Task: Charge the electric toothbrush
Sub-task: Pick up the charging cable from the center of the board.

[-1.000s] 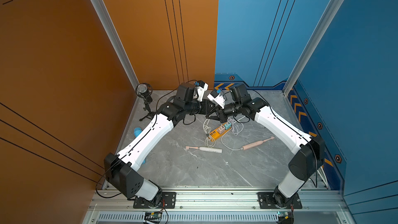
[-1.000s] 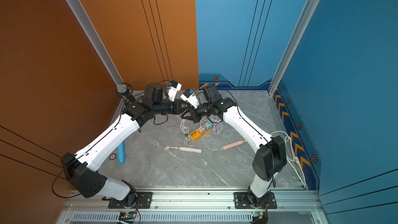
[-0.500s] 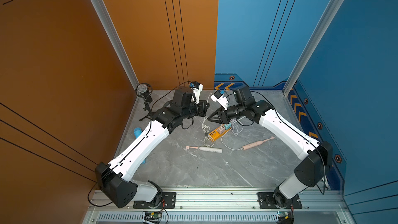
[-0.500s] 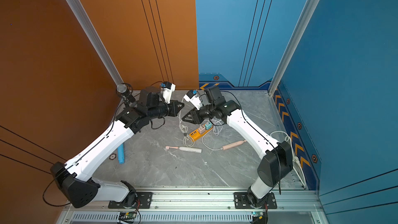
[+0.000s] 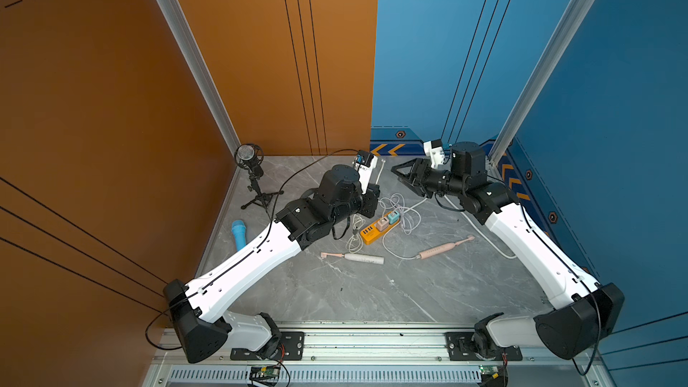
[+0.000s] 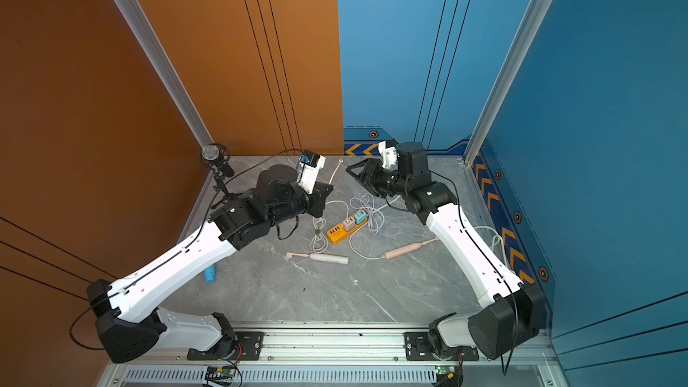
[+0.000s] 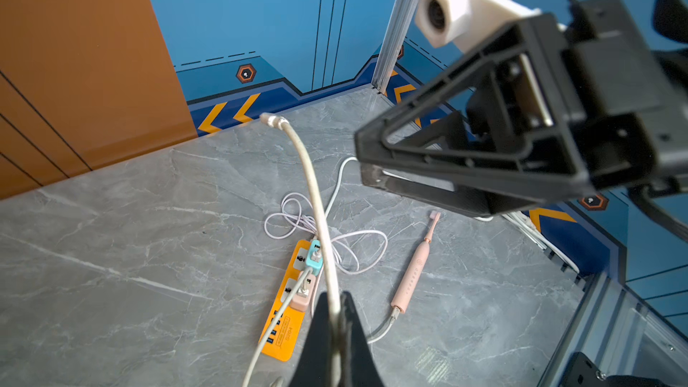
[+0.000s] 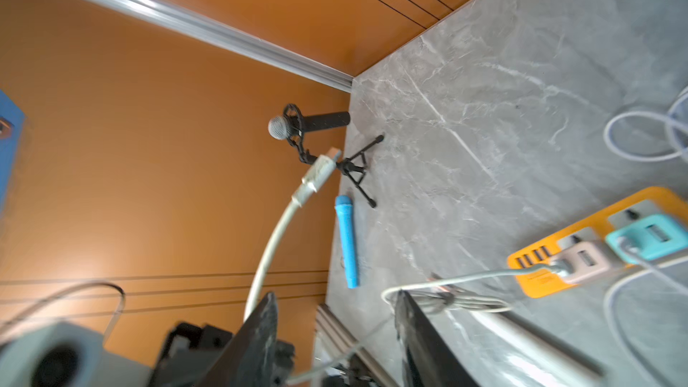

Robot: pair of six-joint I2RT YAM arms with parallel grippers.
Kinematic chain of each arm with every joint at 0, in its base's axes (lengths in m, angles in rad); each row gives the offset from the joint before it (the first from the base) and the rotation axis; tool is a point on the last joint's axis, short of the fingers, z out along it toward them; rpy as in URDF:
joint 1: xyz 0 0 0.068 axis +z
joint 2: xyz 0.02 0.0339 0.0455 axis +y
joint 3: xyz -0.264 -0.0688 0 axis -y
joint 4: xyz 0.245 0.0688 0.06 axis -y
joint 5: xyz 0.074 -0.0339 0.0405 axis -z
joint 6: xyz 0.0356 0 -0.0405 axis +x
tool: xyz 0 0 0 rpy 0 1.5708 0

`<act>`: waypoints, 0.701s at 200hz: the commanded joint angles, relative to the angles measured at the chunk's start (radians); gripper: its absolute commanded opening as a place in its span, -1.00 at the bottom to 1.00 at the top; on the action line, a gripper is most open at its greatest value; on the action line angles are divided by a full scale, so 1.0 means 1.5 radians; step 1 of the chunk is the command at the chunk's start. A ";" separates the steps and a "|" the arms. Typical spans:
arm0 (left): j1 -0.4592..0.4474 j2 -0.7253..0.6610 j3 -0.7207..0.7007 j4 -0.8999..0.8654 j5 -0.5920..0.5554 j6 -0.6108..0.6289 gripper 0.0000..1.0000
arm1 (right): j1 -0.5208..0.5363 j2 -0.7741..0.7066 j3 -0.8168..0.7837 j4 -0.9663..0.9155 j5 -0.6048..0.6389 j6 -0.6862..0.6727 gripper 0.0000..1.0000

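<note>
The left pincer (image 7: pixel 337 297) is clamped on a pale grey charging cable (image 7: pixel 316 199), jaws pressed together around the cord, and the cable's free end with its metal connector (image 7: pixel 273 120) arcs up above the grey marble tabletop (image 5: pixel 372 299). The right pincer (image 8: pixel 335 314) hangs in the air facing it, jaws apart with nothing between them; the held cable runs close by one of its black fingers (image 8: pixel 260 329). In both top views the white-handled electric toothbrush with a pink head (image 5: pixel 353 258) lies flat on the tabletop near the orange power strip (image 5: pixel 376 228), apart from both pincers. A pink electric toothbrush (image 5: pixel 445 249) lies on the strip's other side with a cord plugged into its base. A black microphone on a small tripod (image 5: pixel 247 160) stands in the far corner by the orange wall, with a blue cylinder (image 5: pixel 238 234) lying near it
</note>
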State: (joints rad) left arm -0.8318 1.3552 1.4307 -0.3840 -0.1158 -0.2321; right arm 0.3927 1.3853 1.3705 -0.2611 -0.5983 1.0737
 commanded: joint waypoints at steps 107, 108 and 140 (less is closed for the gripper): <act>-0.026 0.009 -0.040 0.080 -0.050 0.037 -1.00 | 0.026 0.040 -0.114 0.390 0.037 0.442 -0.31; -0.026 0.009 -0.040 0.080 -0.050 0.037 -1.00 | 0.026 0.039 -0.116 0.392 0.038 0.443 -0.31; -0.026 0.004 -0.044 0.080 -0.054 0.037 -1.00 | 0.024 0.038 -0.130 0.411 0.060 0.466 -0.49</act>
State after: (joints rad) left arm -0.8589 1.3693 1.3754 -0.2943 -0.1734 -0.1867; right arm 0.4290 1.4460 1.1934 0.2737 -0.5495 1.7172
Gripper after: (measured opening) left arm 0.059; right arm 0.298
